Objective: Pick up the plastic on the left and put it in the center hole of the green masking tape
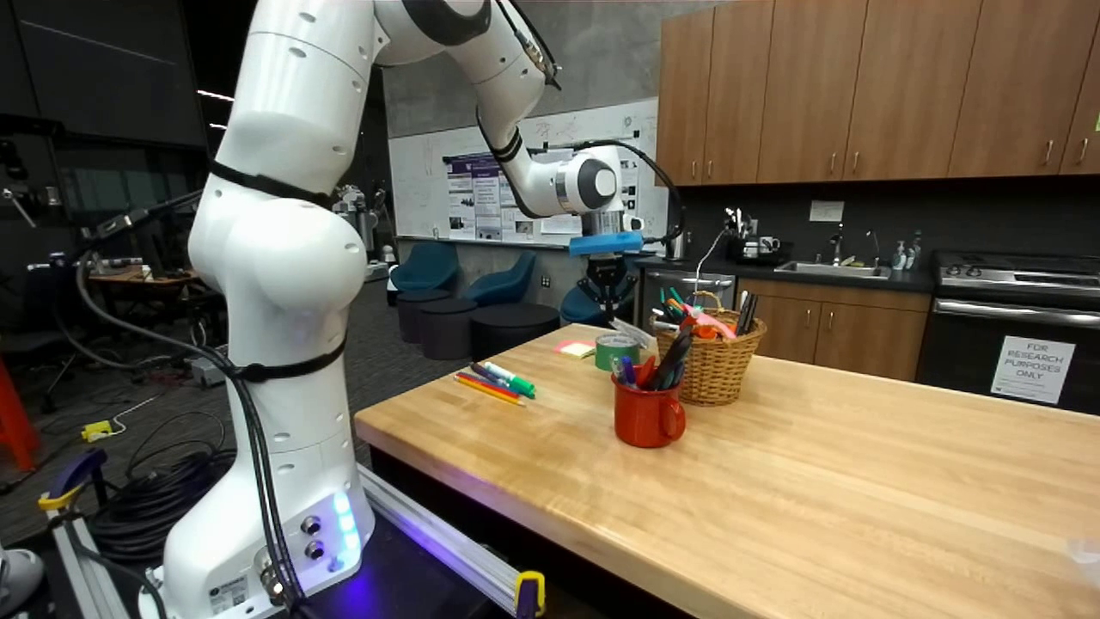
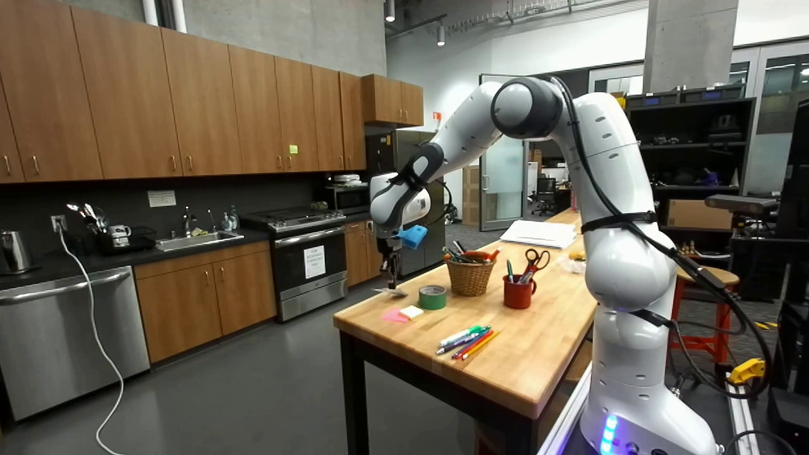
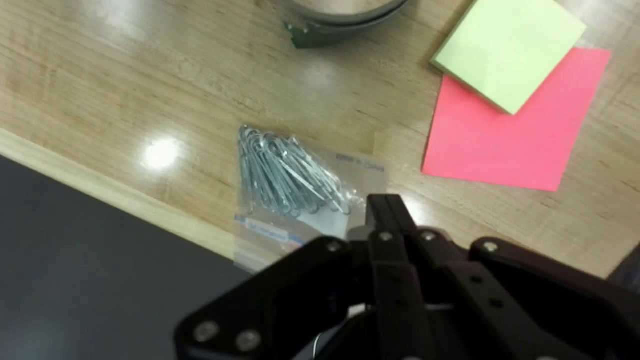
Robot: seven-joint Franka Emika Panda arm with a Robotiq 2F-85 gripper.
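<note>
Currently, the clear flat plastic bag [image 3: 320,220], packed with silvery bent-wire pieces [image 3: 290,172], is near the green roll of masking tape [image 2: 432,302], on the side away from the white arm's base [image 2: 632,404]. The black fingers [image 3: 379,220] are pressed together, tips meeting; they appear to have the bag by one margin, though the pinch itself is hidden. In an exterior view the bag slants up toward them; whether it is wholly off the pale wooden surface [image 1: 859,490] I cannot tell.

The tape lies flat, and in the wrist view wood shows through the visible part of its centre hole [image 3: 345,5]. Just beside the tape stands the tan woven wicker basket [image 1: 713,374], crowded with markers and with orange and pink items. A little farther from the tape, the red mug [image 2: 518,296] holds pens and dark-handled scissors [image 2: 535,266].

As for edges, the wrist view shows the bag crossing the surface's rim [image 3: 125,198], one end over the dark floor [image 3: 90,270], while a strip of wood separates it from the tape. Also near the tape, the pale green square pad [image 3: 510,50] overlaps the pink square paper [image 3: 515,145]. From the tape toward the arm's base, past a band of wood, lies the loose cluster of pens and pencils [image 2: 469,343].
</note>
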